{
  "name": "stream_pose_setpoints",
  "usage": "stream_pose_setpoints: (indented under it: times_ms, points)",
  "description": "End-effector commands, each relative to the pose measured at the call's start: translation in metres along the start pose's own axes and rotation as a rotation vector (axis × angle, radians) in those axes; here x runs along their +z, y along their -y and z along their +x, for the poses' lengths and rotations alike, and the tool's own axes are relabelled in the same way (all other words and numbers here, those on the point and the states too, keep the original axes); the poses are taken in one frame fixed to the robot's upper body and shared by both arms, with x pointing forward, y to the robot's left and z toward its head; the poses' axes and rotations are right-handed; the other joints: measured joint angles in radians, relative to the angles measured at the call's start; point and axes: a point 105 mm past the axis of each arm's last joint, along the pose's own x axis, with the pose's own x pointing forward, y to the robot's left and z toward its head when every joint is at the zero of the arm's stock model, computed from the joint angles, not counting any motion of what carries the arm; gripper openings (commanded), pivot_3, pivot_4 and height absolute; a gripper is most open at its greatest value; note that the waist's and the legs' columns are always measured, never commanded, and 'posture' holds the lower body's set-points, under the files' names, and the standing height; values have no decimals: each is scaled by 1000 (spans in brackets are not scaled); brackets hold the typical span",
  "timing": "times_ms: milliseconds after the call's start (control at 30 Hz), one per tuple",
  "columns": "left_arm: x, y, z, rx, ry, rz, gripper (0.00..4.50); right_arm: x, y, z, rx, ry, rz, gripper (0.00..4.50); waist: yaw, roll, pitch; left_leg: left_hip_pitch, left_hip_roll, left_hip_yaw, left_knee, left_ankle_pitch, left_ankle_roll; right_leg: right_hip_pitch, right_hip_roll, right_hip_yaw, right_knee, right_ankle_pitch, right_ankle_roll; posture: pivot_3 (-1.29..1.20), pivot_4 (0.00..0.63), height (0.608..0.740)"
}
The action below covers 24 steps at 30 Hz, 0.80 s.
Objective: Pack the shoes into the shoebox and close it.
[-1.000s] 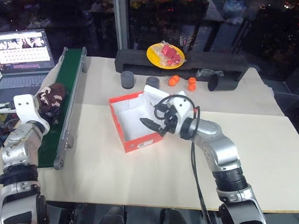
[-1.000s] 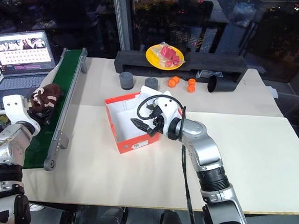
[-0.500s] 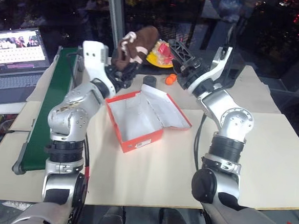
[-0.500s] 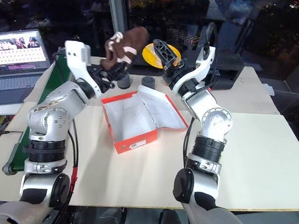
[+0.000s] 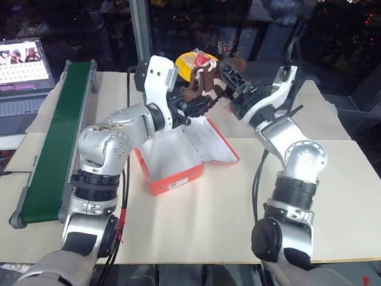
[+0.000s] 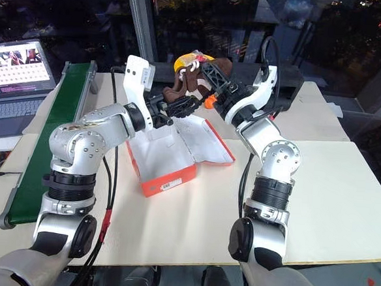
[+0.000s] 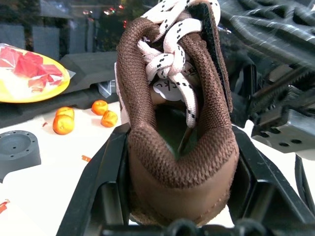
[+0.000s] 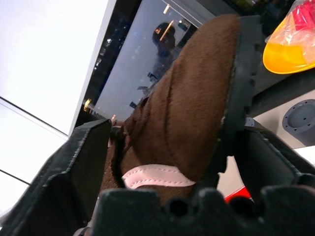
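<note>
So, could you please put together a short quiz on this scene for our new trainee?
1. True or false: the shoebox lies open on the table with nothing in it.
2. Which end effector clamps the heel of the shoe? A) left B) right C) neither
3. Fill in: the green conveyor belt lies to the robot's ____ of the shoebox.

Key
1. True: its white inside shows bare and its lid is folded back.
2. A: the left end effector has a finger against each side of the heel. The right end effector brackets the shoe's other end, above the box.
3. left
</note>
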Motion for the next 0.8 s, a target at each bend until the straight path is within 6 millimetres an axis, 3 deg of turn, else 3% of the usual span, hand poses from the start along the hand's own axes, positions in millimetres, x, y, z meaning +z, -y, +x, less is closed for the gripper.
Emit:
stream_pose_setpoints:
  times_ms: [33, 100, 200, 267, 300, 367, 500, 567, 633, 700, 800]
  points:
    - [7, 20, 0, -97, 7, 30, 2022, 20, -18, 0, 45, 88, -56, 2438, 1, 0, 0, 0, 0, 0, 0, 0, 0, 0, 0, 0, 0, 0, 0, 0, 150, 740]
    - [7, 12, -1, -64, 4, 25, 2022, 20, -18, 0, 41, 92, -59, 1782, 1, 0, 0, 0, 0, 0, 0, 0, 0, 0, 0, 0, 0, 0, 0, 0, 150, 740]
    - [24, 24, -6, -155, 46, -7, 3235, 25, -18, 1, 36, 110, -61, 711, 1, 0, 0, 0, 0, 0, 0, 0, 0, 0, 0, 0, 0, 0, 0, 0, 150, 740]
    - [34, 21, -12, -158, 59, 43, 3939, 28, -19, 2, 32, 123, -70, 388, 0, 0, 0, 0, 0, 0, 0, 0, 0, 0, 0, 0, 0, 0, 0, 0, 150, 740]
    - [40, 10, -16, -119, 65, 68, 4405, 31, -21, 3, 31, 126, -86, 377, -1, 0, 0, 0, 0, 0, 0, 0, 0, -1, 0, 0, 0, 0, 0, 0, 150, 740]
    - [50, -7, -25, -62, 75, 100, 4500, 34, -23, 4, 29, 128, -113, 369, -5, 1, 1, 0, 0, 0, 0, 0, 0, -1, 0, 0, 0, 0, 0, 0, 150, 740]
    - [57, -52, -52, 122, 34, 330, 4500, 30, -28, 15, -17, 23, -307, 358, -7, 2, 1, 1, 0, 1, -1, 0, 0, -1, 1, 1, 1, 0, 0, 0, 150, 740]
    - [49, -75, -66, 202, -32, 369, 4500, 16, -27, 24, -52, -104, -481, 357, -10, 3, 2, 1, 1, 1, -1, 0, 0, -1, 1, 1, 0, 0, 0, 0, 150, 740]
    - [27, -95, -85, 255, -157, 441, 4500, -6, -35, 36, -11, -253, -585, 357, -14, 3, 2, 2, 1, 3, -3, 0, 0, -2, 1, 3, 1, 0, 0, 0, 150, 740]
    - [4, -98, -98, 230, -272, 516, 4500, -20, -43, 45, 43, -341, -713, 357, -20, 3, 2, 5, 2, 6, -6, 0, 0, -2, 2, 7, 1, 0, 0, 0, 150, 740]
    - [-20, -89, -112, 155, -342, 501, 4500, -36, -45, 58, 66, -415, -764, 357, -20, 3, 2, 5, 4, 7, -8, 0, 0, -3, 4, 8, 0, -1, -1, 0, 150, 740]
